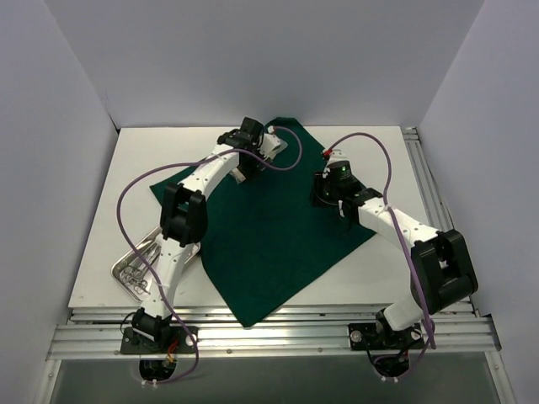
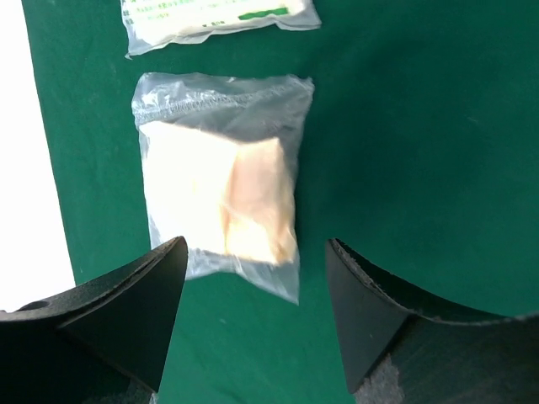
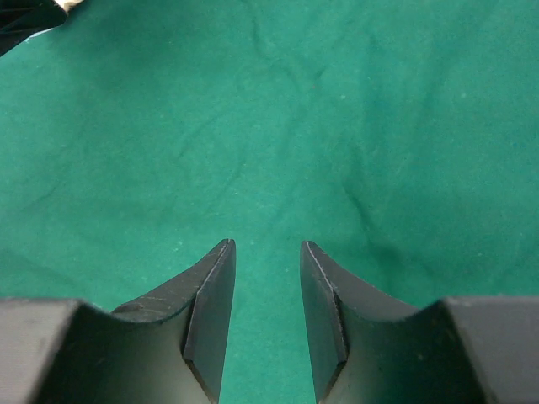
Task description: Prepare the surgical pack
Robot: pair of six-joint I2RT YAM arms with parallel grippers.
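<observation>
A packet (image 2: 221, 189) is being reached for on the cloth (image 2: 421, 126); left gripper (image 2: 255, 252) and right gripper (image 3: 267, 246) are gaping, empty; fetching the tray (image 1: 135, 268) is probably being called for next.

I can read nothing here. The clear packet (image 2: 221, 18) lying farthest from my left fingers (image 2: 126, 311) bears green print, too blurred and cropped to make out.

The drape (image 1: 269, 244) is a plain deep green on a white surface (image 1: 101, 227). The steel tray (image 1: 126, 271) is shiny silver. The clear gauze packet (image 2: 221, 202) shows cream and pale peach inside, and the clear printed packet (image 2: 219, 17) carries green lettering over white. The arms (image 1: 215, 172) are white with black joints and the cables (image 1: 119, 206) are purple. The left pincer (image 2: 255, 252) and right pincer (image 3: 268, 248) are matte black.
</observation>
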